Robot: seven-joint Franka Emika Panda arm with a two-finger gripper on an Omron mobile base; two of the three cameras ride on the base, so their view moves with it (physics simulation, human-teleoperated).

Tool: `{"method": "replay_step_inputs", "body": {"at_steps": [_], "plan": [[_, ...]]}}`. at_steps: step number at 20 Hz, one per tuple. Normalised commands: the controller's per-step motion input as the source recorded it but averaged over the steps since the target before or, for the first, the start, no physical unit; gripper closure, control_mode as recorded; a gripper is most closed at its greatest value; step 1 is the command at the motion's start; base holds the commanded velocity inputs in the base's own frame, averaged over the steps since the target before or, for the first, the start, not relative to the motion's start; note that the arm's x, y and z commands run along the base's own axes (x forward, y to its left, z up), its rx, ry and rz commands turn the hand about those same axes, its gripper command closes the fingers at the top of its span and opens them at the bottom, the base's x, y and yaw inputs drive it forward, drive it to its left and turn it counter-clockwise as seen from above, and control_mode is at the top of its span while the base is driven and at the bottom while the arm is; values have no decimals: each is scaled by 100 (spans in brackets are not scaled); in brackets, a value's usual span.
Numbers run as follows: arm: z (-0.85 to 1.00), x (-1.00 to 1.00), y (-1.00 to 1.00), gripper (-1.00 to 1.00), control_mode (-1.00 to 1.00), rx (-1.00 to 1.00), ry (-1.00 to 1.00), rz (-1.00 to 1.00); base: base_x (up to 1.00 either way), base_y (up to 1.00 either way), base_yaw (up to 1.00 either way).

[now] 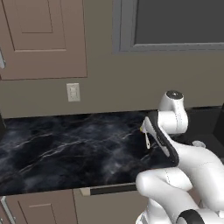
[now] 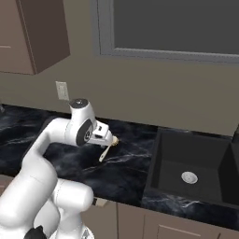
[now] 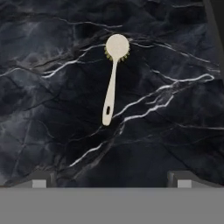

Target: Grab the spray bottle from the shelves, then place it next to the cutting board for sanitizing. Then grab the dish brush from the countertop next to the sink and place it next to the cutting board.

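The dish brush (image 3: 112, 78) lies flat on the black marble countertop (image 3: 52, 122), its white handle pointing toward my hand and its round yellow-bristled head at the far end. My gripper (image 3: 111, 181) hovers above it, open, with nothing between the fingertips (image 3: 40, 180). In the right base view the dish brush (image 2: 106, 150) rests just left of the sink, under my hand (image 2: 100, 132). Part of the dish brush (image 1: 147, 140) also peeks out beside my arm in the left base view. The spray bottle, the shelves and the cutting board are out of view.
A black sink (image 2: 155, 161) with a round drain (image 2: 189, 177) is sunk into the countertop (image 2: 126, 172) to the right. A wall outlet (image 1: 73, 92) sits above the countertop (image 1: 65, 148), a window (image 2: 172, 25) behind the sink, and a brown upper cabinet (image 1: 41, 37) at left.
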Motion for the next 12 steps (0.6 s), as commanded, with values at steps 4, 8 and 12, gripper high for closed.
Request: {"method": "replay_step_inputs", "body": {"at_steps": [4,8,12], "plan": [[-39,52,-25,-100,-100,0,8,0,0,0,0],[-31,42,-11,-100,-100,0,8,0,0,0,0],[-20,38,0,-100,-100,0,7,0,0,0,0]]}}
